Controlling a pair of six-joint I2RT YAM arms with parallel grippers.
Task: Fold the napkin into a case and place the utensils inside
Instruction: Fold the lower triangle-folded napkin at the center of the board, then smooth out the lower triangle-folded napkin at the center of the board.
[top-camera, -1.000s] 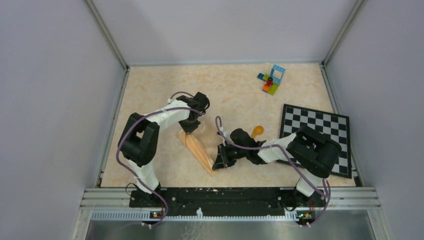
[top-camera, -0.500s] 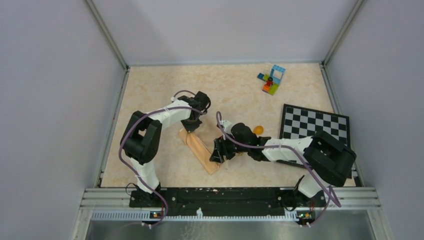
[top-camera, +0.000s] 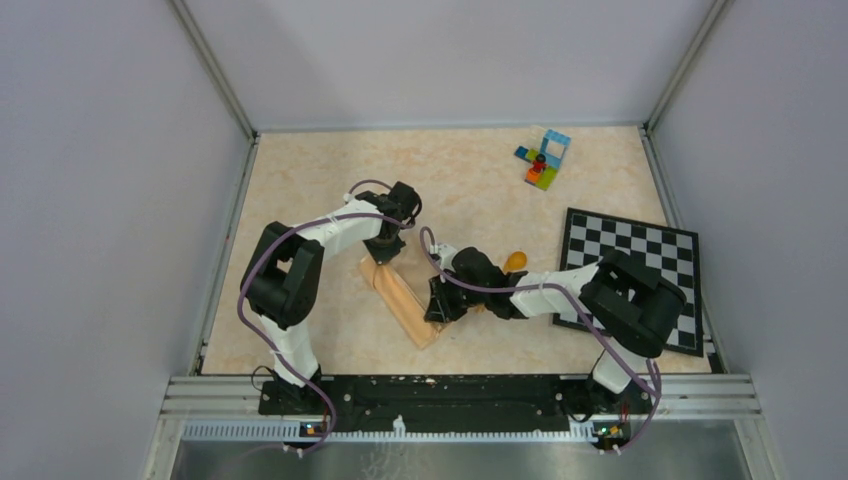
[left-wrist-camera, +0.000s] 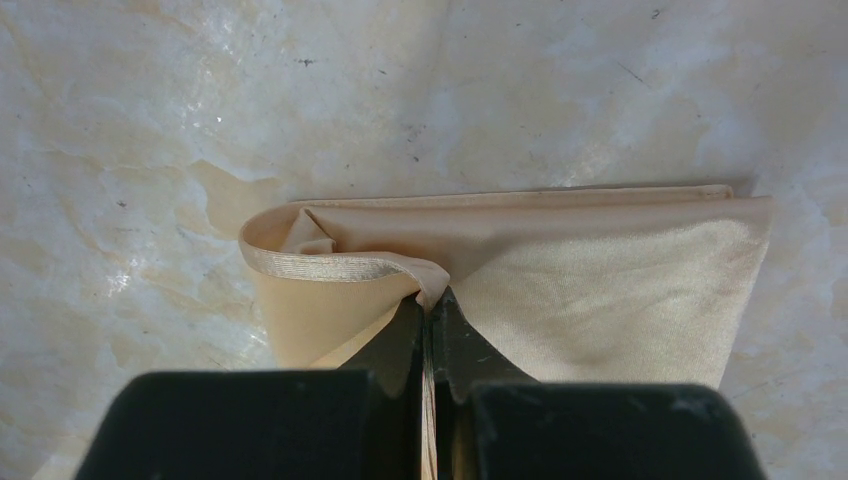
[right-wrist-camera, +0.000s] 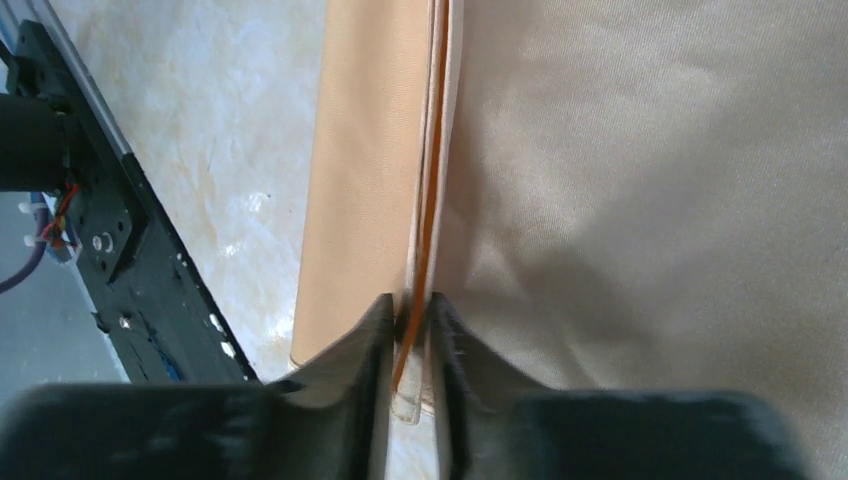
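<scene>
Two grippers were on the cloth at once. The left gripper (left-wrist-camera: 430, 300) was clamped tight on a hem of the soft peach-tan cloth napkin (left-wrist-camera: 600, 270). The napkin lay as a narrow folded strip on the marbled beige surface (left-wrist-camera: 500, 80), slanting between the two arms in the overhead view. That pinch sat at the strip's far end, where a loop of hem curled up beside the fingers and the layers gaped a little.

Toward the near end, the right gripper (right-wrist-camera: 410, 302) had its jaws drawn in narrow around the napkin's folded edge. Seen edge-on, the cloth's own inner layer showed orange between the hems. Whether the jaws squeezed it or only flanked it could not be told. The orange plastic spoon (top-camera: 515, 260) showed only its round bowl, out on the surface behind the right wrist and apart from the napkin.

Judged from that, the folding was still under way, with no utensil in the napkin and the spoon yet to go. The next move called for finishing the fold without dragging the layers, the left gripper letting go of the hem. After that would come a clean release and a reach back for the spoon.
</scene>
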